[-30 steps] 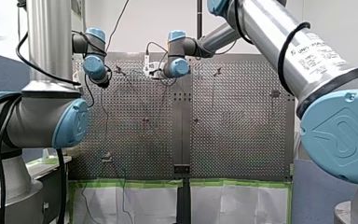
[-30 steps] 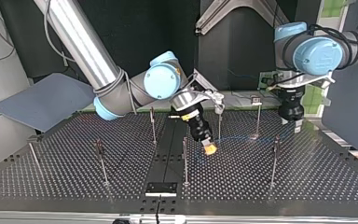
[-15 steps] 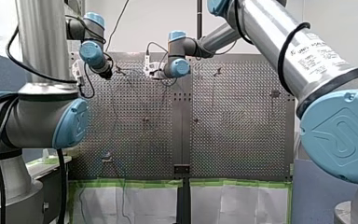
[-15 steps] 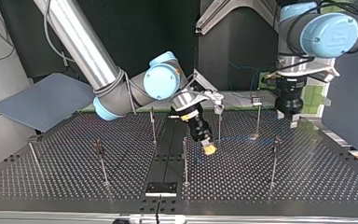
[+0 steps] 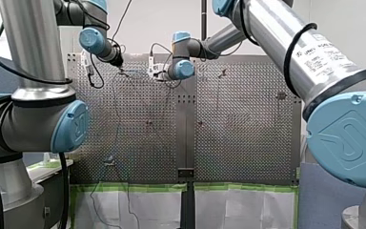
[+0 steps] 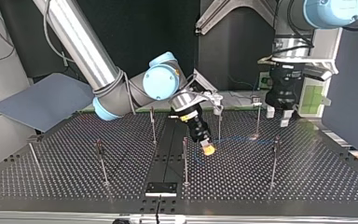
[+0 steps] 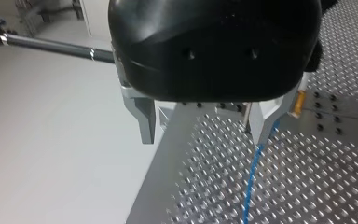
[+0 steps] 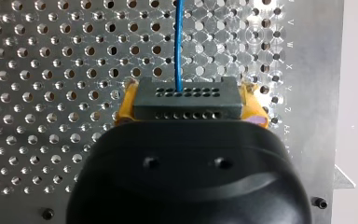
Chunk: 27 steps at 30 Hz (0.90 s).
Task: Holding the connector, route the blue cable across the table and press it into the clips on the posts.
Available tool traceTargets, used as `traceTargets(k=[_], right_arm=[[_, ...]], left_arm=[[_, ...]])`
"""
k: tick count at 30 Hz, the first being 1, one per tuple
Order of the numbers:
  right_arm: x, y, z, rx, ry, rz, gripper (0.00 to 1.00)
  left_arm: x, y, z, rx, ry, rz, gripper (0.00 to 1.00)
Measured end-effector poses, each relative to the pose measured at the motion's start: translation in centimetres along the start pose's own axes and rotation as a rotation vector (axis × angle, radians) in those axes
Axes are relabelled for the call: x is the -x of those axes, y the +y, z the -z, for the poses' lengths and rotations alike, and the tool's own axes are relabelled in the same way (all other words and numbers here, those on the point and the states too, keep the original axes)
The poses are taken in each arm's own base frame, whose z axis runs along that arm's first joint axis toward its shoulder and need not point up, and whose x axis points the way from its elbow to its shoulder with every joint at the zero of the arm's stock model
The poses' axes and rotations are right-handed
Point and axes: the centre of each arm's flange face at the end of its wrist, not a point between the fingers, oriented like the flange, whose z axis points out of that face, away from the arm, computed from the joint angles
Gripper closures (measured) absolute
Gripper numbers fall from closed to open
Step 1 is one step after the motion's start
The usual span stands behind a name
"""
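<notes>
In the right wrist view my right gripper (image 8: 186,109) is shut on the black connector (image 8: 186,95), held between yellow pads (image 8: 254,105). The blue cable (image 8: 179,42) leaves the connector and runs straight ahead over the perforated table (image 8: 51,70). In the top view this gripper (image 6: 208,149) hangs low near the middle posts (image 6: 219,125), and the cable (image 6: 240,139) lies on the table toward the view's right. My left gripper (image 6: 278,116) hangs above the table's back right with its metal fingers (image 7: 145,123) open and nothing between them. Blue cable (image 7: 251,186) lies below one finger.
Several thin posts stand across the table, among them one (image 6: 185,161) close in front of my right gripper and others (image 6: 274,161) (image 6: 101,161) to either side. A grey panel (image 6: 42,100) leans at the top view's left. A black plate (image 6: 161,188) sits at the near edge.
My left gripper has risen well clear of the table and drifted a little toward the top view's middle. My right gripper and the connector have stayed where they were.
</notes>
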Motion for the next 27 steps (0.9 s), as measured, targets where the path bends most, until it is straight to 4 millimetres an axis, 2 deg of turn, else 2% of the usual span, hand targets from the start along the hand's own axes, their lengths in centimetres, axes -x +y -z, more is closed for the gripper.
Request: traceTargets(k=[13, 27], right_arm=[[0.0, 0.2, 0.0, 0.002, 0.000, 0.000, 1.00], [0.0, 0.6, -0.1, 0.006, 0.000, 0.000, 1.00]], left_arm=[[-0.5, -1.5, -3.5, -0.033, -0.037, -0.070, 0.02], [-3.9, -2.1, -6.4, -0.022, 0.007, -0.108, 0.02]])
